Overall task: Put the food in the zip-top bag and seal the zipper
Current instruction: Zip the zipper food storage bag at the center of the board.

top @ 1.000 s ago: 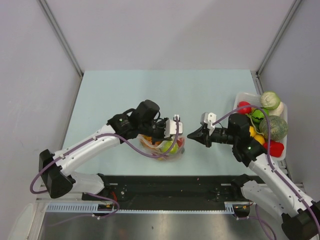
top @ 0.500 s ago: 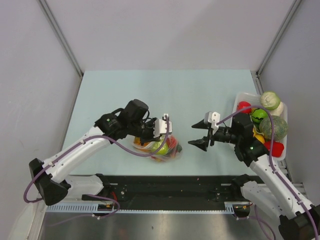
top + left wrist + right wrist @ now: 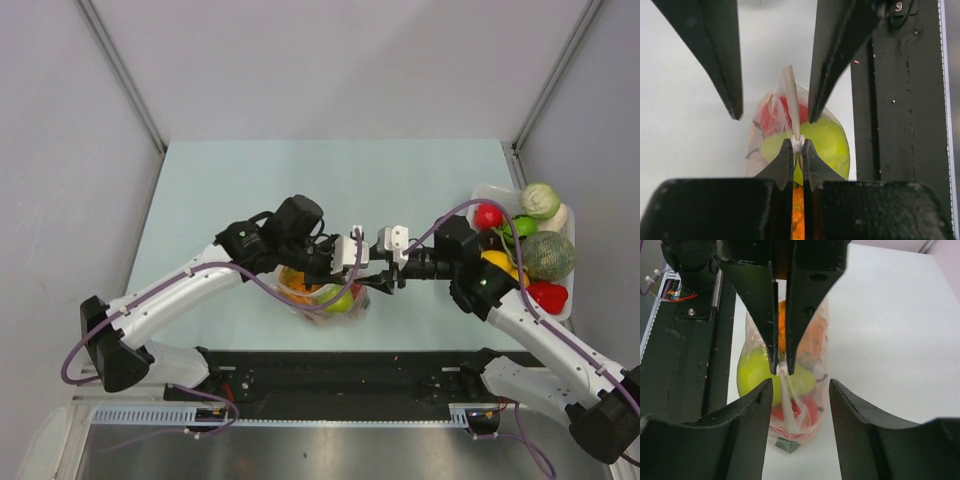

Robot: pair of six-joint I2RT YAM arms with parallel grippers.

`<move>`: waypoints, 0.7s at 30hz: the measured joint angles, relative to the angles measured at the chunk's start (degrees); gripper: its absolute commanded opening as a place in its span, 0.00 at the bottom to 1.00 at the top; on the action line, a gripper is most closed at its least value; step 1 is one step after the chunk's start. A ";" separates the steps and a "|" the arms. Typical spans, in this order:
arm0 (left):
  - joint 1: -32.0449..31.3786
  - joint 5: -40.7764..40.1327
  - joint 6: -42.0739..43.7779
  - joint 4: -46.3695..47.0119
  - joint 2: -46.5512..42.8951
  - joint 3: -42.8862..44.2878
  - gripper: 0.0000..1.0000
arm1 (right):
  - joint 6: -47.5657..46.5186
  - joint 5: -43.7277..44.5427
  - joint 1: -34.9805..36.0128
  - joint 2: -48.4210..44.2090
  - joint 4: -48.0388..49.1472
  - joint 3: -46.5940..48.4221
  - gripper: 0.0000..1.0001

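Note:
The zip-top bag [image 3: 325, 297] hangs just above the table's near edge, stuffed with food: a green ball [image 3: 827, 142], a red piece [image 3: 781, 114] and an orange piece [image 3: 797, 215]. My left gripper [image 3: 355, 262] is shut on the zipper [image 3: 797, 144] at the bag's top edge. In its wrist view the tips [image 3: 797, 150] pinch a small white piece of that strip. My right gripper [image 3: 368, 273] faces it, open, its fingers [image 3: 757, 400] on either side of the bag's upright flap [image 3: 786, 395] without touching it.
A white tray [image 3: 487, 189] at the right table edge holds more toy food, including a pale cabbage [image 3: 540, 199], a netted melon [image 3: 548, 255] and red pieces [image 3: 549, 296]. A black rail [image 3: 350, 365] runs along the near edge, just below the bag.
The right gripper went from shut to open and moved left up to the bag's flap. The left arm swung the held bag left, then back right.

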 measured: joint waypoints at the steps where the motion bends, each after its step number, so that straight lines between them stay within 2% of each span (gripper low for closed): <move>1: -0.09 0.11 -0.20 0.31 0.26 0.15 0.00 | -1.03 0.33 0.24 0.44 -0.61 0.37 0.52; 6: -0.15 0.22 -1.11 1.40 1.09 0.37 0.00 | -5.01 1.53 2.34 2.03 -4.26 1.27 0.50; 9: -0.09 0.63 -1.09 1.01 1.07 0.39 0.00 | -7.08 2.51 2.43 2.12 -6.32 2.29 0.33; 10: -0.11 0.76 -1.03 0.98 1.05 0.39 0.00 | -7.63 2.78 2.47 2.10 -6.67 2.49 0.23; 11: -0.11 0.83 -0.98 0.92 1.03 0.39 0.00 | -8.13 3.04 2.54 2.12 -7.10 2.69 0.23; 18: -0.09 0.81 -0.87 -0.07 0.70 0.39 0.00 | -10.10 4.92 3.30 2.14 -8.83 3.43 0.63; 20: -0.09 0.81 -0.92 -0.09 0.48 0.39 0.00 | -10.25 5.35 3.48 2.12 -9.16 3.72 0.58; 21: -0.09 0.79 -0.94 -0.09 0.39 0.39 0.00 | -10.27 5.42 3.56 2.10 -9.18 3.76 0.53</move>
